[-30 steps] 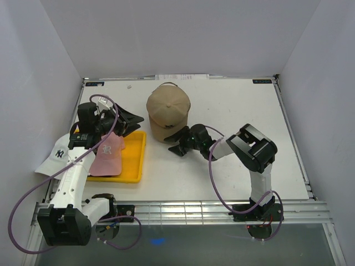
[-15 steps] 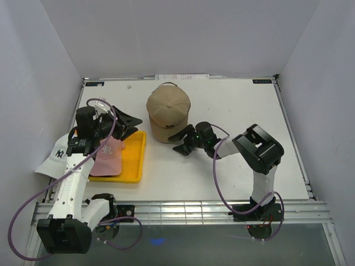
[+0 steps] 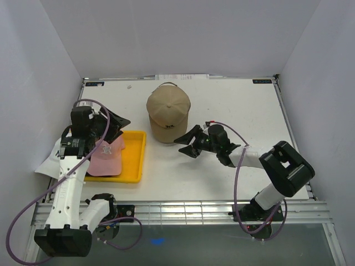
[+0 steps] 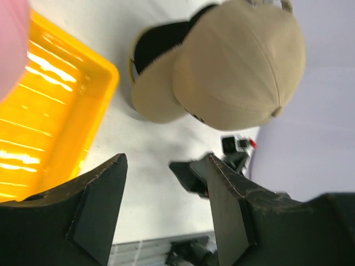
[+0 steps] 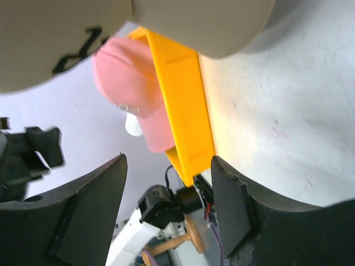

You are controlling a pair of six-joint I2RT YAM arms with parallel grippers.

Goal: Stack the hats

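**Caps and grippers, 3 views**

1. Tan cap (image 3: 168, 111): sits on the table (image 3: 233, 105) toward its far edge, with the brim pointing at the arms. Only the left wrist view shows its dark underside. The right wrist view shows the black mark on its front.
2. Pink cap (image 3: 108, 157): lies in the yellow tray (image 3: 136, 166), left of the tan cap.
3. White cap (image 3: 45, 165): at the table's left edge beside the tray, half hidden by the left arm (image 3: 66, 188) (seen clearly only from above).
4. Left gripper (image 3: 123, 132): over the tray's far end, with its jaws apart and nothing between them.
5. Right gripper (image 3: 180, 147): just short of the tan cap's brim without touching it, with its jaws spread and nothing in them.
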